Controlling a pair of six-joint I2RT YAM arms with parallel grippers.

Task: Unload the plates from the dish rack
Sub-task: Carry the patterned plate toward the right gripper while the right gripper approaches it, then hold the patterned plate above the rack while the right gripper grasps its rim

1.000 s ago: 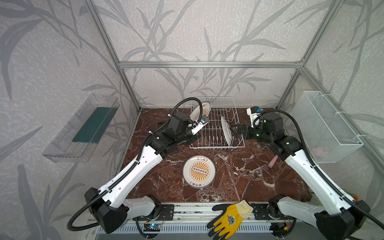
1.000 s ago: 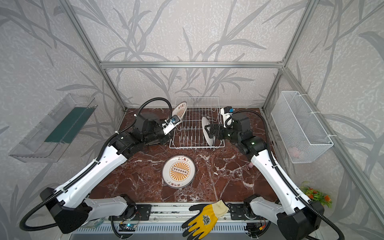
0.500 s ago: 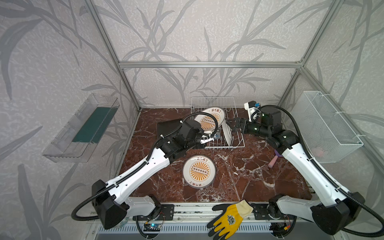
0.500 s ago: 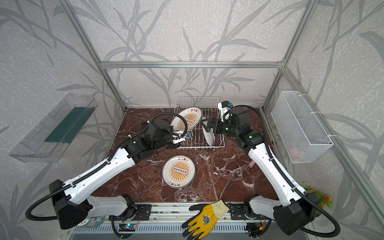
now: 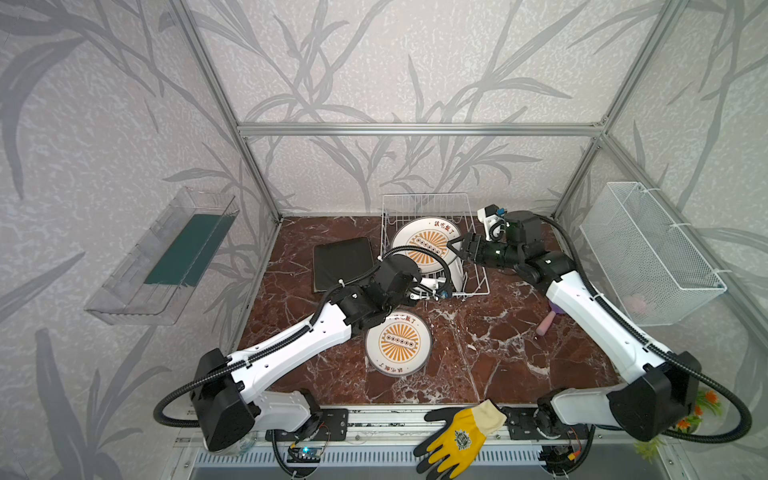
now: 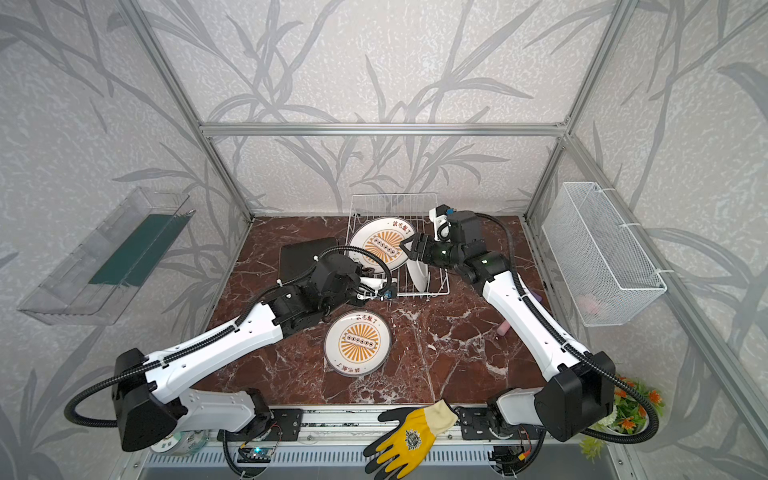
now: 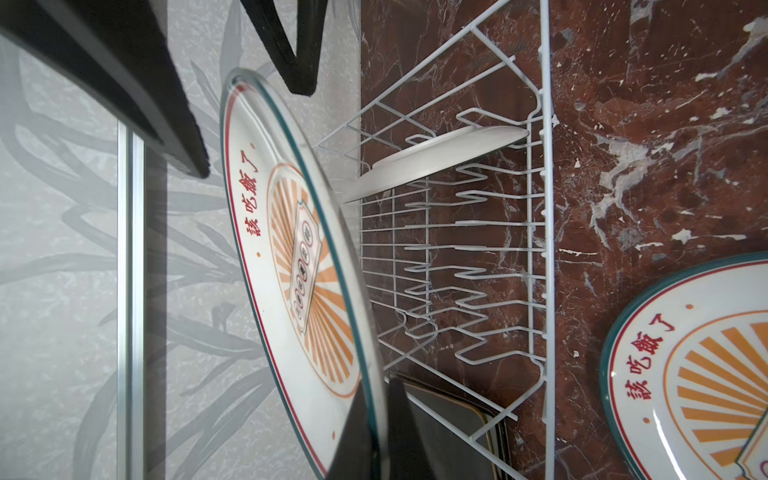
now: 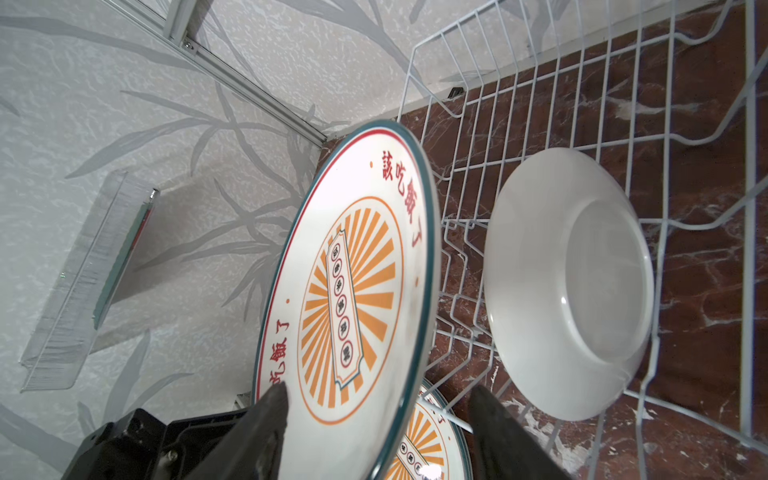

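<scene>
My left gripper [image 7: 376, 415] is shut on the rim of a round sunburst plate [image 5: 426, 245], held tilted above the white wire dish rack [image 5: 424, 203]. My right gripper [image 8: 380, 415] stands open, one finger on each side of the same plate's far rim [image 8: 419, 332]; in both top views it [image 5: 457, 245] sits over the rack's right side. A second round plate [image 8: 569, 282] stands upright in the rack, white back showing. A third [image 5: 399, 343] lies face up on the table in front of the rack. A black square plate [image 5: 343, 264] lies flat to the rack's left.
A yellow glove [image 5: 457, 432] lies on the front rail. A white mesh basket [image 5: 648, 249] hangs on the right wall and a clear tray [image 5: 166, 257] on the left wall. A pink object [image 5: 546, 322] lies on the marble under my right arm.
My left gripper has carried the sunburst plate from the rack's left side over its middle and turned its face up. My right gripper has left the upright plate, come to the held plate's rim, and its jaws have narrowed.
</scene>
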